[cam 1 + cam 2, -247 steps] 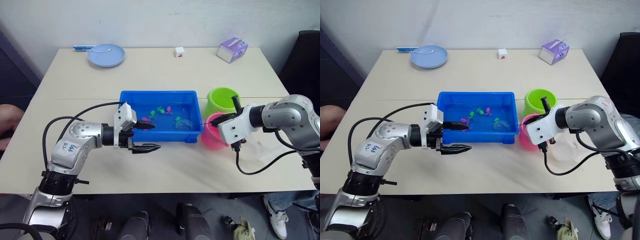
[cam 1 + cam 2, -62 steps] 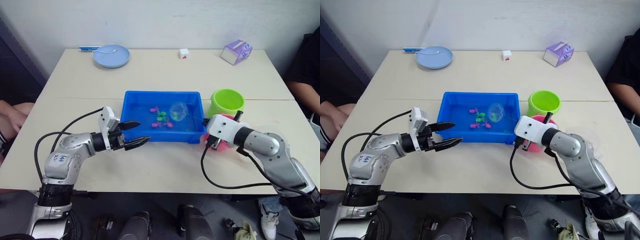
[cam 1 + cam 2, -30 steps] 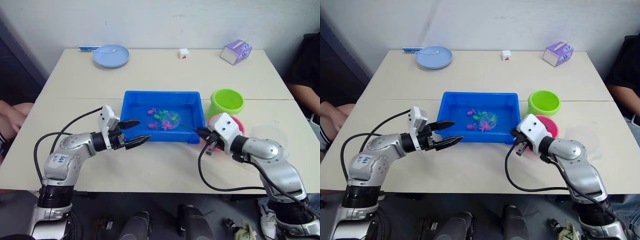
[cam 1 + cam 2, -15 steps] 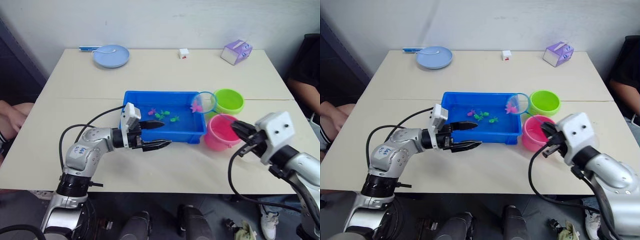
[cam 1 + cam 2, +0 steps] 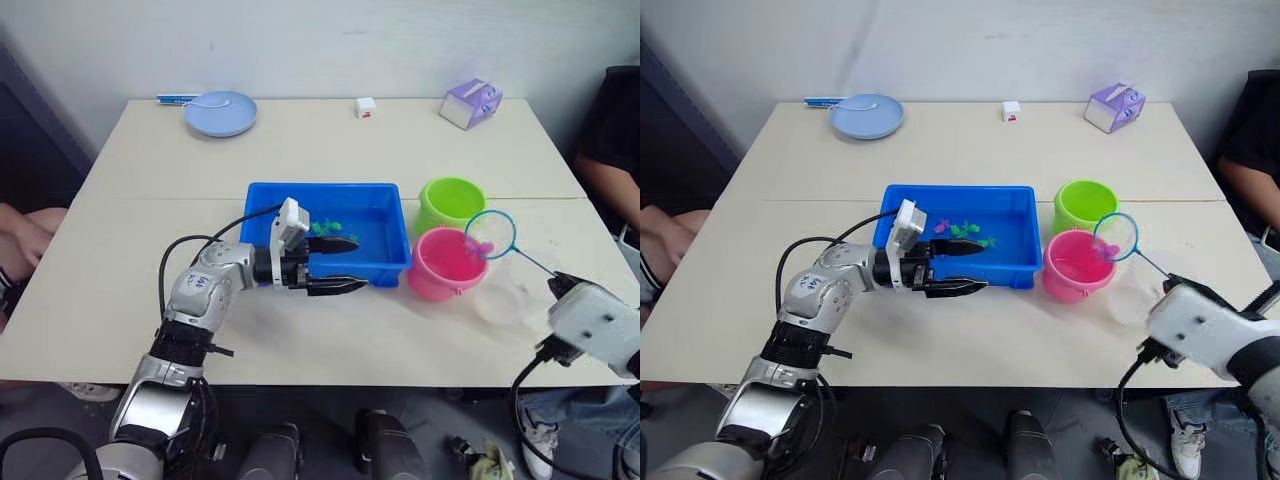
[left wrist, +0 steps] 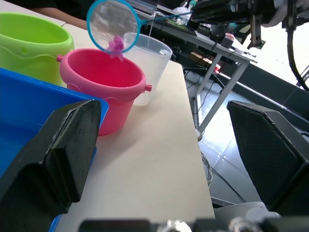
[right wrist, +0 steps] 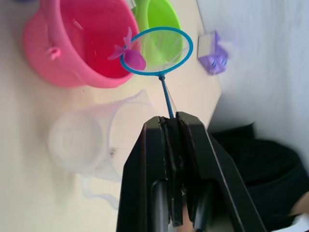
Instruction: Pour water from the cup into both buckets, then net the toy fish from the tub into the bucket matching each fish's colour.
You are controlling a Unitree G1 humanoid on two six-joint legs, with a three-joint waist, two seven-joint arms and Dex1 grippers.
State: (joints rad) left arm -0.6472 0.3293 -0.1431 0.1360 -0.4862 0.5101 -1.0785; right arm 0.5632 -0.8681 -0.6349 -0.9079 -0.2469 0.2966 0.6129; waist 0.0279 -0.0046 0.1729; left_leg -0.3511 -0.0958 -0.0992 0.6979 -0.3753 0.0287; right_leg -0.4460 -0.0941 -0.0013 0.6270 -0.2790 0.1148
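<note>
- Pink fish (image 7: 126,53) in our net (image 7: 157,50) hangs above the pink bucket (image 7: 84,46) rim, handle running back to our right gripper (image 7: 172,126), clenched on it.
- Our left gripper (image 5: 340,265), spread empty, sits by the tub (image 5: 385,268), beside that bucket.

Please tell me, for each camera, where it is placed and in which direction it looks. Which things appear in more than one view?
Left eye, right eye: on the head, looking forward and down at the table and blue tub; both arms show.
Left wrist: along the open left pincer, toward the pink bucket.
Right wrist: along the right pincer, shut on the net.
Shared: net holding a pink fish, pink bucket, green bucket, clear cup.
</note>
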